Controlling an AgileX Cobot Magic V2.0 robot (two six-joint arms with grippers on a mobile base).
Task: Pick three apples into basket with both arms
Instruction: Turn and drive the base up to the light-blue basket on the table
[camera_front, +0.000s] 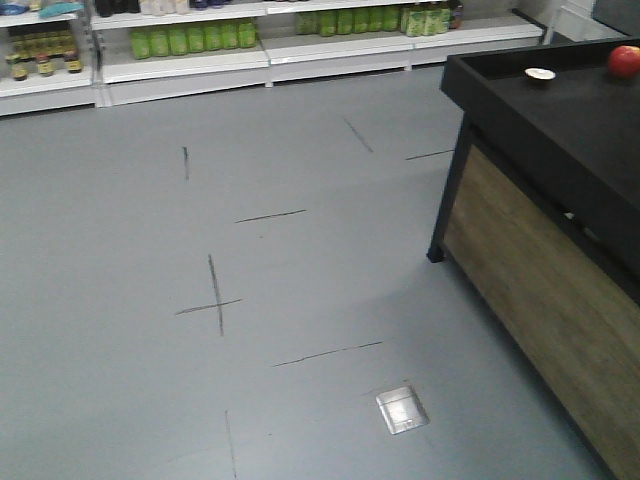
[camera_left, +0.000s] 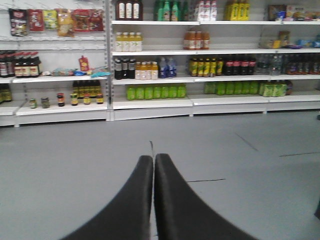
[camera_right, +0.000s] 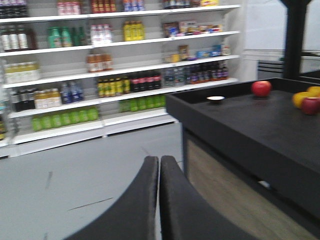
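Holding nothing in clenched left gripper (camera_left: 153, 159) or clenched right gripper (camera_right: 159, 160), red apple (camera_right: 261, 88) well ahead-right, none picked yet, basket unseen.

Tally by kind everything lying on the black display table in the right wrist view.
Round red apples: 2
Round yellow-orange fruits: 2 (one cut off by the frame edge)
Small white dish: 1
Total: 5
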